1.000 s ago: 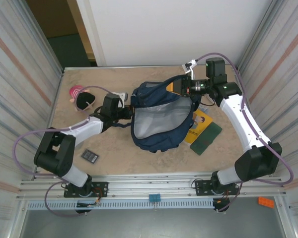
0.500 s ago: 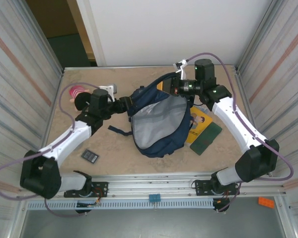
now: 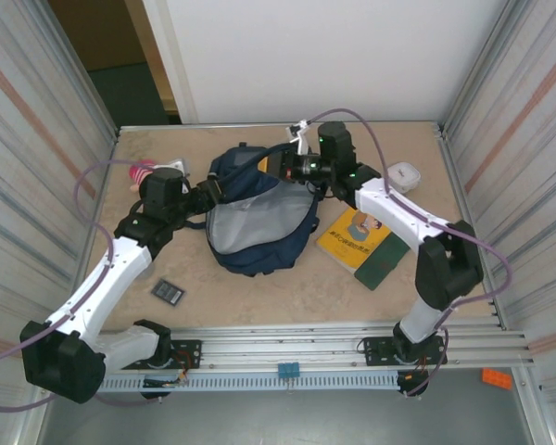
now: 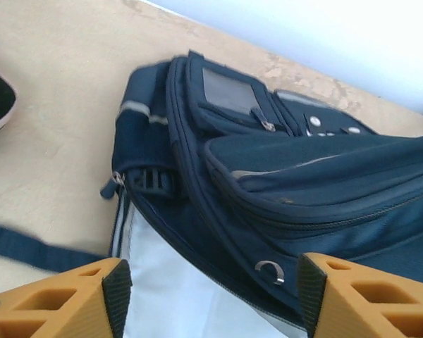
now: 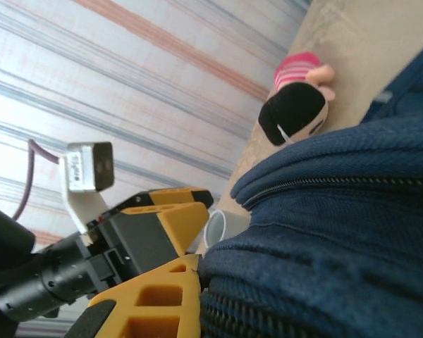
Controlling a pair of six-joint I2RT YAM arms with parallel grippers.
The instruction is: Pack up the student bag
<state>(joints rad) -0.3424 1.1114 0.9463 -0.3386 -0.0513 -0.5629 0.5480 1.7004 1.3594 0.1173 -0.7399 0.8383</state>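
A navy-blue student bag (image 3: 259, 222) lay on the beige table (image 3: 287, 292), left of centre, its mouth gaping to show pale grey lining. The left gripper (image 4: 215, 282) hovered at the bag's left edge, its orange fingers (image 4: 63, 299) spread wide over the open rim, holding nothing. The right gripper (image 3: 280, 168) was pinched together on the bag's far top edge. A yellow book (image 3: 350, 236) and a dark green case (image 3: 386, 262) lay to the bag's right, apart from it. A small doll (image 3: 141, 172) in a pink striped top lay by the left arm.
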